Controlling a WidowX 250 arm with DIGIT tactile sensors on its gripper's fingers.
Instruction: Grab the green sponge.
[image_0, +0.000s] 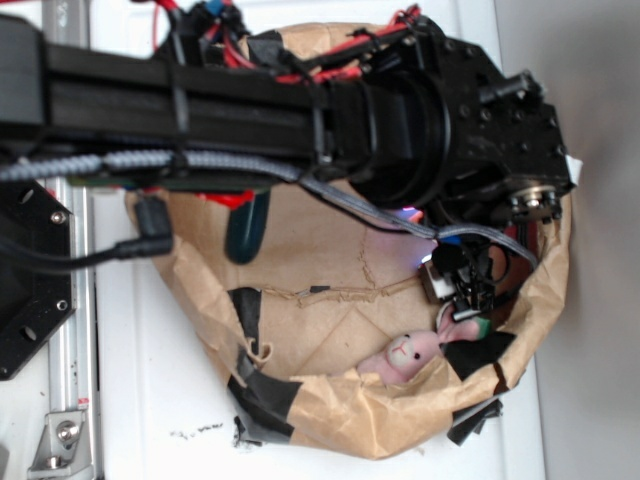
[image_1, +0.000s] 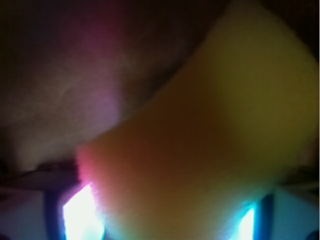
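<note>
In the wrist view a straight-edged sponge piece, the green sponge (image_1: 200, 140), fills most of the frame. It looks yellow-green in the dim coloured light. It spans the whole gap of my gripper (image_1: 167, 222), and the two lit fingertips (image_1: 80, 217) press against its sides. In the exterior view my gripper (image_0: 472, 300) is low inside the brown paper bag (image_0: 320, 400). A small bit of the green sponge (image_0: 483, 326) shows at its tips, right beside the pink plush bunny (image_0: 405, 352).
A dark green capsule-shaped thing (image_0: 245, 235) lies in the bag's left part, partly under the arm (image_0: 250, 110). Black tape patches (image_0: 265, 395) mark the bag's near wall. The bag's rim rises close around the gripper on the right.
</note>
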